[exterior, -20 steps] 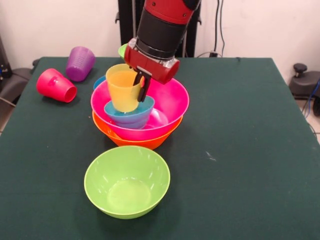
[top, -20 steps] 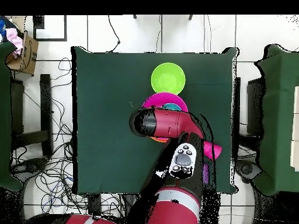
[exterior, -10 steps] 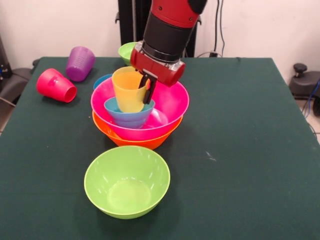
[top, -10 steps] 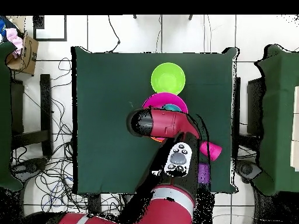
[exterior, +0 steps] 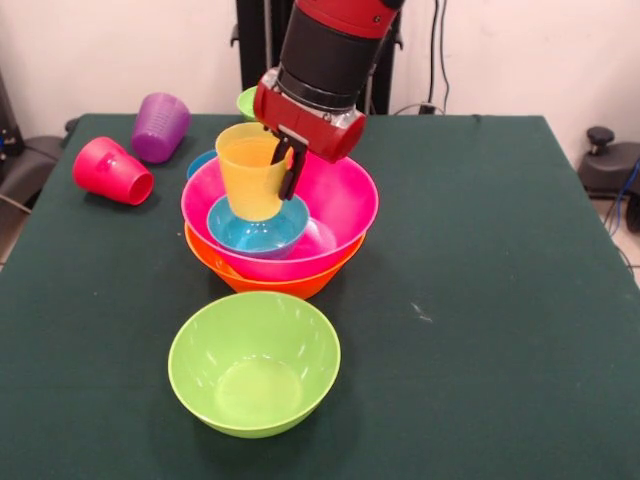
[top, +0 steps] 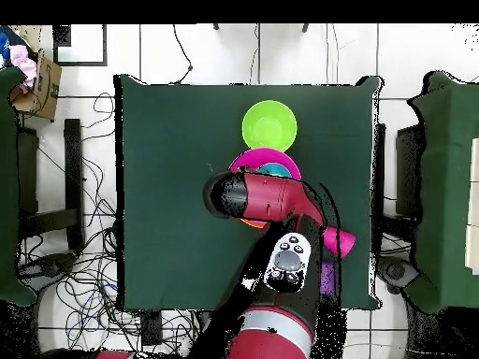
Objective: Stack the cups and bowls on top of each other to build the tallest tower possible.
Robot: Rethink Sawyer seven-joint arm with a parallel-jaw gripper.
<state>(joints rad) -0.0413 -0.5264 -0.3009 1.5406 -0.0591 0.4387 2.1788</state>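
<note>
Above blue bowl, hand grips yellow cup.

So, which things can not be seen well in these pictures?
- Small green bowl: front view, mostly behind the arm.
- Blue bowl behind the stack: front view, hidden by the pink bowl.
- Yellow cup and gripper: overhead view, covered by the arm.
- Purple cup: overhead view, partly covered by the arm.

Cup above small bowl – nested in two stacked bowls.
</note>
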